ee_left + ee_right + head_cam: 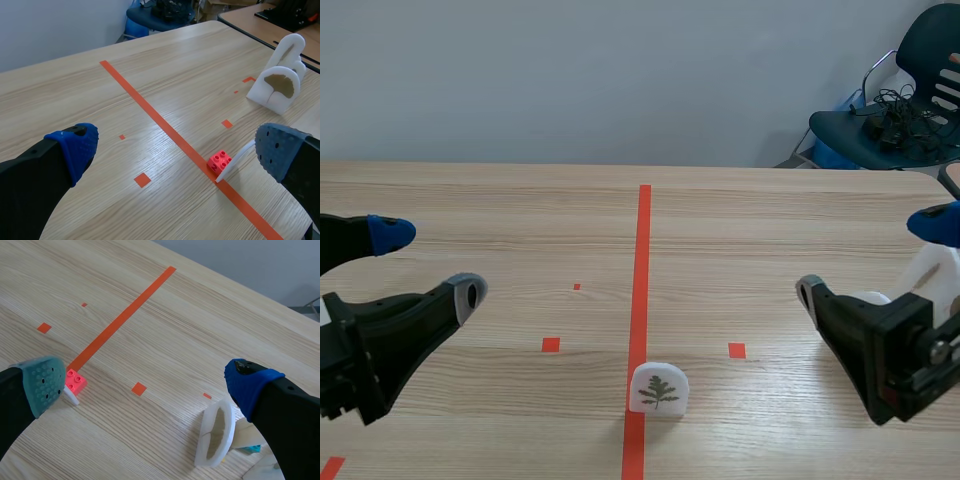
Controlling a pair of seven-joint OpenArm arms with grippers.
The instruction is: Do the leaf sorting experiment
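Wood-grain table (520, 200), grey wall, chair (910, 110) upper right. Leaf card (658, 388) stands bottom centre on the tape line, with a red brick (219, 161) touching its back. Risk: the card is thin and upright, so an off-centre pinch likely tips it or shoves the brick. A right-arm swing could knock the white arched stands (935, 275) beside it. Left gripper (429, 263) hovers well above the table at the left edge, fingers spread, empty. Right gripper (872, 257) hovers well above the table at the right edge, also spread, empty.
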